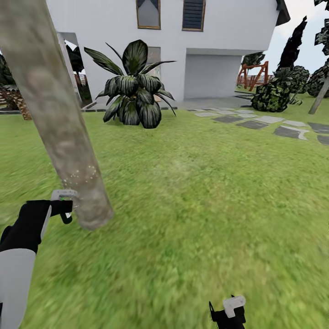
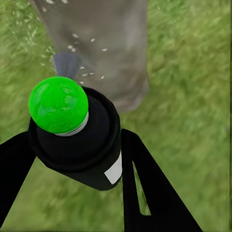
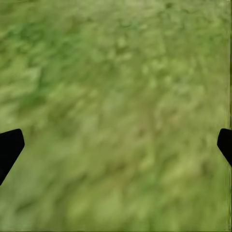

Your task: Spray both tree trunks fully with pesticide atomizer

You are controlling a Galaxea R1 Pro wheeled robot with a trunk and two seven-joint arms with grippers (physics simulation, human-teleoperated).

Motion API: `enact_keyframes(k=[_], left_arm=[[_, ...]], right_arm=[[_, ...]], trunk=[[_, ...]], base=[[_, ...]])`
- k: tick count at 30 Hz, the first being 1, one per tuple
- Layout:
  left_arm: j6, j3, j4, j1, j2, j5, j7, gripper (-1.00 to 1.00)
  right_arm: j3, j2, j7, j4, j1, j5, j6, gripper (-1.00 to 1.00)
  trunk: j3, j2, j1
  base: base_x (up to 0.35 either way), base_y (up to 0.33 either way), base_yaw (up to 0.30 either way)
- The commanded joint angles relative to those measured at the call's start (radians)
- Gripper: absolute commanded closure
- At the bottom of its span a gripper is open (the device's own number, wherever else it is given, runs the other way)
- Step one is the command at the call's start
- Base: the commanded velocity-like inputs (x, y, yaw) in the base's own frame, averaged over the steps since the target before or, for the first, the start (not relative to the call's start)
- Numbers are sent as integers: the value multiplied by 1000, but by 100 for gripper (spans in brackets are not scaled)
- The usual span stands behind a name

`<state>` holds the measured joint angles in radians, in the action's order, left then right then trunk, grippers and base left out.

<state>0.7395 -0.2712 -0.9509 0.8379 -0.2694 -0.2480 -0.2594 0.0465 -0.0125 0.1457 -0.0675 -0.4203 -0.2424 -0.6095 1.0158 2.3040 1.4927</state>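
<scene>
Lawn (image 1: 205,192): wide green grass beneath both claws, with grey paving stones (image 1: 256,122) and a white house (image 1: 214,50) well beyond.

Tree trunk (image 1: 55,119): thick, mottled grey-brown, tilted in the head view, base just ahead of the left claw (image 1: 66,208).

Broad-leaf plant (image 1: 135,91): well beyond the trunk, near the house wall.

Pesticide atomizer (image 2: 79,140): black body, green round cap (image 2: 58,104), white label; pinched between the 2 fingers (image 2: 150,188) of the left claw, nozzle end toward the trunk base.

Right claw (image 3: 116,145): fingers spread wide, nothing between, grass only ahead.

Pesticide (image 1: 84,176): fine white specks on the lower trunk, just ahead of the left claw; more specks on the grass beside the base.
</scene>
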Motion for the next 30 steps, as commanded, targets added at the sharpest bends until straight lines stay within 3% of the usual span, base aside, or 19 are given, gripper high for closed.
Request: enact_keyframes(k=[1,6,10,14,18,23,30], left_arm=[[0,1,0,0,0,0,0,100],[-6,3,38,-4,-6,-4,2,100],[-11,7,92,-6,3,-3,3,100],[-11,7,98,-11,43,-9,3,100],[-13,-16,99,-21,30,-11,12,100],[-19,-41,99,-57,12,-10,78,100],[-41,-39,98,-69,48,-4,86,100]], right_arm=[[0,0,0,0,0,0,-1,-100],[0,-1,0,0,0,0,-1,-100],[1,0,0,-1,0,0,-1,-100],[1,0,0,0,0,0,-1,-100],[1,0,0,0,0,0,-1,-100],[1,0,0,0,0,0,-1,-100],[1,0,0,0,0,0,-1,-100]], trunk=[[0,0,0],[0,0,0],[0,0,0],[0,0,0],[0,0,0],[0,0,0],[0,0,0]], base=[[105,-273,20],[102,-273,3],[104,-273,0],[120,-273,16],[147,-265,220],[168,-227,274],[225,-187,277]])
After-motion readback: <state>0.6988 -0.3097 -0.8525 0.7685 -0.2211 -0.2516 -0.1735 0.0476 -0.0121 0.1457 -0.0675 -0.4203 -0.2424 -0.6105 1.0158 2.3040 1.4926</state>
